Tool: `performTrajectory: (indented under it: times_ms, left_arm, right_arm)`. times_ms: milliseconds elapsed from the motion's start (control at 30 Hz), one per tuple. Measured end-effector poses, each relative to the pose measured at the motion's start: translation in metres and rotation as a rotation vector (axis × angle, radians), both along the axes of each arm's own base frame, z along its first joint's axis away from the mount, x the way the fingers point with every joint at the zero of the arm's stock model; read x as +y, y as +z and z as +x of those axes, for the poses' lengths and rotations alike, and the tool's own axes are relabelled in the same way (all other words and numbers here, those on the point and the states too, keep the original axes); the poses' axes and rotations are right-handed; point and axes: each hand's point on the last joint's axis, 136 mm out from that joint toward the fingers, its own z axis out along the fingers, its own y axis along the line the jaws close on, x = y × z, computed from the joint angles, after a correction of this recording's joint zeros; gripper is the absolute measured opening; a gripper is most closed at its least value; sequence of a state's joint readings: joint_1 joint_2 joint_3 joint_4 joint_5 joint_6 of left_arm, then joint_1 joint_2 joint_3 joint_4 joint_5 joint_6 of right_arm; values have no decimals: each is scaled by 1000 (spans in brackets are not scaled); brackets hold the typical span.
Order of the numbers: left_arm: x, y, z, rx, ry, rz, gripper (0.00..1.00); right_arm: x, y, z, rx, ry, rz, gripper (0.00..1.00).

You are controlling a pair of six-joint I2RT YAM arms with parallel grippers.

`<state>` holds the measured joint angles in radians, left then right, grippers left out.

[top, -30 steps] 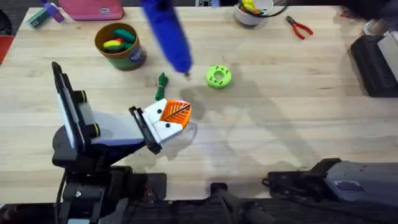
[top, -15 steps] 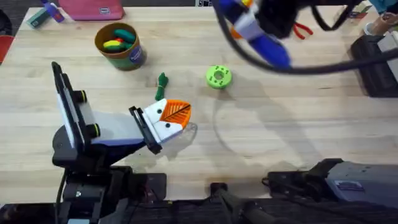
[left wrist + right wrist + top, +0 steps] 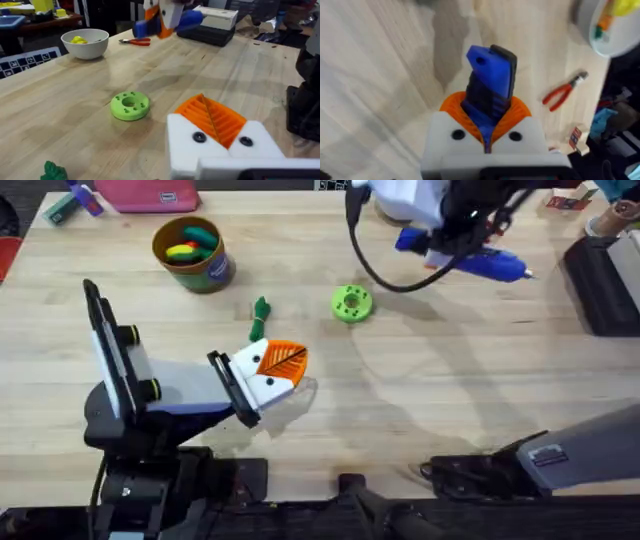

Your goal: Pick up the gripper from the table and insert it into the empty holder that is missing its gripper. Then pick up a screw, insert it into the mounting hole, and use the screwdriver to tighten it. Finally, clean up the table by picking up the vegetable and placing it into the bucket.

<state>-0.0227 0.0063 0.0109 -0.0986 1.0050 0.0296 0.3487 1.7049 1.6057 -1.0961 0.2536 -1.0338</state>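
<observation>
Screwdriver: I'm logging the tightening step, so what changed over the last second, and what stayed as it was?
The right gripper, jaws shut on the blue screwdriver, carried it from above the vegetable and green disc off to the table's far right, tip now pointing right. The left gripper, vegetable, disc and bucket stayed put.

— That table (image 3: 480, 370) is pale wood with a matt, visible grain, isn't it?

— Yes. The screwdriver (image 3: 490, 87) looks like smooth blue plastic, and the pads (image 3: 212, 117) gripping things are ribbed orange plastic set in matt white plastic blocks.

— The green disc (image 3: 351, 303)?

— Matt plastic. The bowl (image 3: 85, 42) looks glossy white, and the pliers (image 3: 562, 92) have red coated handles and dull metal jaws.
</observation>
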Motion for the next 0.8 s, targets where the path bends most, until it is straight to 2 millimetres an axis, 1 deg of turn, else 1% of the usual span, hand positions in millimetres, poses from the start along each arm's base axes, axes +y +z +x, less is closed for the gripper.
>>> performTrajectory:
  times_ms: [67,133,300,367,400,433,467,500,533,567,600,633,667,700,733,800]
  left_arm:
    - [0,0,0,0,0,0,16]
    - [0,0,0,0,0,0,16]
    - [0,0,0,0,0,0,16]
    - [0,0,0,0,0,0,16]
    - [0,0,0,0,0,0,16]
    - [0,0,0,0,0,0,16]
    - [0,0,0,0,0,0,16]
    - [0,0,0,0,0,0,16]
    - [0,0,0,0,0,0,16]
    - [0,0,0,0,0,0,16]
    - [0,0,0,0,0,0,16]
    - [0,0,0,0,0,0,16]
    - [0,0,0,0,0,0,16]
    - [0,0,0,0,0,0,23]
    - [0,0,0,-1,0,1,81]
    - [0,0,0,-2,0,1,309]
  right_arm:
    - [-4,-23,5,32,14,-25,24]
    - [-8,-50,10,63,28,-44,24]
    - [-15,-115,4,156,61,-85,24]
    - [-15,-134,1,176,73,-88,24]
    - [-15,-140,-1,183,76,-89,24]
    - [-14,-143,-3,187,79,-78,51]
    - [-14,-143,-3,186,78,-76,176]
    - [-13,-142,-2,179,78,-71,322]
    - [-12,-139,2,157,77,-65,488]
    - [-11,-137,5,142,76,-60,610]
    - [-10,-135,7,128,72,-55,777]
    - [-10,-133,10,115,65,-50,901]
    - [-9,-131,14,95,51,-40,969]
    - [-7,-129,17,73,25,-26,986]
    - [-6,-127,21,50,-2,-8,989]
    - [-3,-119,27,4,-62,30,993]
